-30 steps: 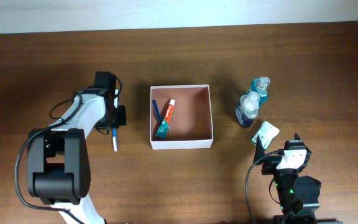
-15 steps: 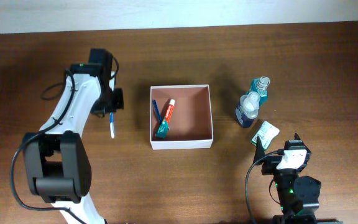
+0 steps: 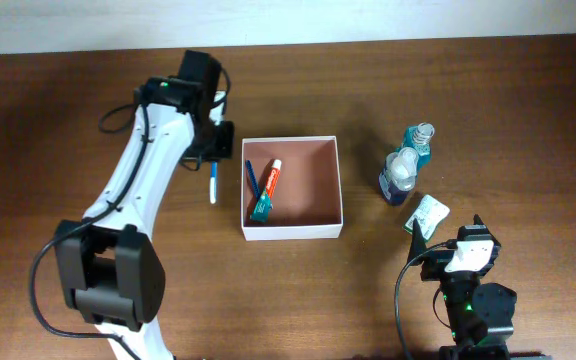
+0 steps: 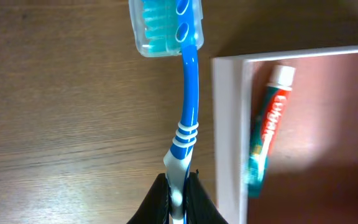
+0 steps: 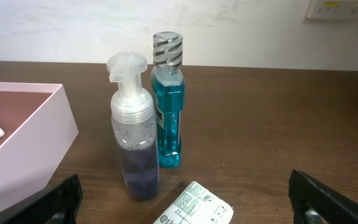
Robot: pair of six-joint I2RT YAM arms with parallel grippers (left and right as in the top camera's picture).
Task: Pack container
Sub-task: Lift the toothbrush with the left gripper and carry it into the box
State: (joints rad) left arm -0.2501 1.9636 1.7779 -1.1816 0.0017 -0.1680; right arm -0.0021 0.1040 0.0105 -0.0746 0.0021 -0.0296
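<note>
The container [image 3: 340,190] is a square white box with a reddish-brown inside, at mid table. It holds a toothpaste tube [image 3: 267,190] and a dark blue toothbrush [image 3: 252,178]. My left gripper [image 3: 215,152] is shut on a blue toothbrush [image 3: 212,186], held just left of the container's left wall. In the left wrist view the toothbrush [image 4: 187,99] has a clear cap over its head and hangs beside the container's rim [image 4: 227,130]. My right gripper [image 3: 462,240] is open and empty at the front right, near a white packet [image 3: 426,213].
A clear pump bottle [image 3: 398,178] and a teal mouthwash bottle [image 3: 418,143] stand right of the container. They also show in the right wrist view as the pump bottle [image 5: 133,134] and the mouthwash bottle [image 5: 168,106], behind the packet [image 5: 196,204].
My left arm has swung up and to the right, carrying the blue toothbrush from the left part of the table to the container's left wall. The right arm has not moved.
</note>
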